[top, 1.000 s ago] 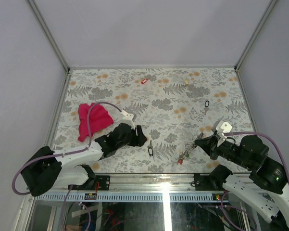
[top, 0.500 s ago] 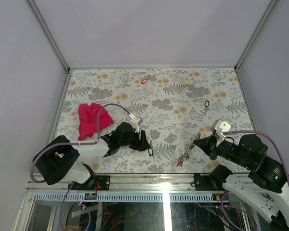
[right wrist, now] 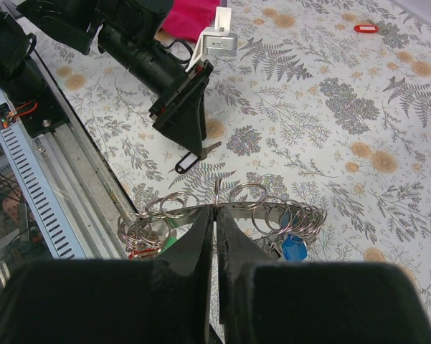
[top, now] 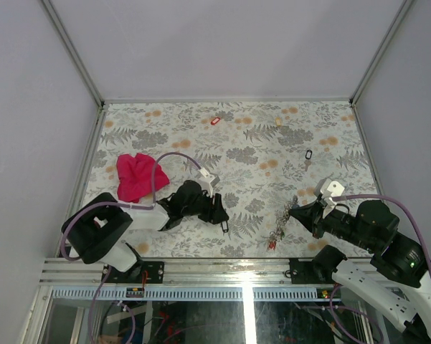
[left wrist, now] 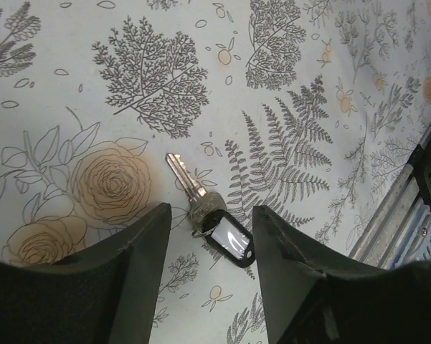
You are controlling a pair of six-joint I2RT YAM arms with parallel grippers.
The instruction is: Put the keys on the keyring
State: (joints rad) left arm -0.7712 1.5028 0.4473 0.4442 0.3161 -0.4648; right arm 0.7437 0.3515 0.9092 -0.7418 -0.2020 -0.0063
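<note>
Now straddling on the left, pinching on the right

Holding the left jaws released and spread apart, low over the bench [top: 251, 143], near its front edge and left of centre. Framing a black-tagged key [left wrist: 214, 222] between the two dark fingers [left wrist: 93, 287], touching it on neither side. Showing it flat on the leaf-and-rose print, blade pointing up-left in the left wrist view, tag lying down-right against the head.

Clenching the right jaws on the keyring [right wrist: 222, 208], pinching its thin grey wire at the top of the arc with the fingertips [right wrist: 190, 258] pressed together. Carrying on that wire a crowd of small rings [right wrist: 247, 195], with a blue tag [right wrist: 292, 247] and a green tag [right wrist: 168, 240] peeking out just below the fingers. Holding the bunch near the front right of the bench, to the right of the black-tagged key and apart from it; failing to tell whether hanging clear or trailing on the surface.

Leaving three more keys well apart from both arms: a red-tagged key [top: 215, 121] and a cream-tagged key [top: 279, 122] lying near the far edge, and a second black-tagged key [top: 308, 155] lying toward the right side, between the far edge and the right arm. Showing a crumpled magenta cloth [top: 134, 175] on the left of the bench, just beyond the left arm, touching none of the keys
</note>
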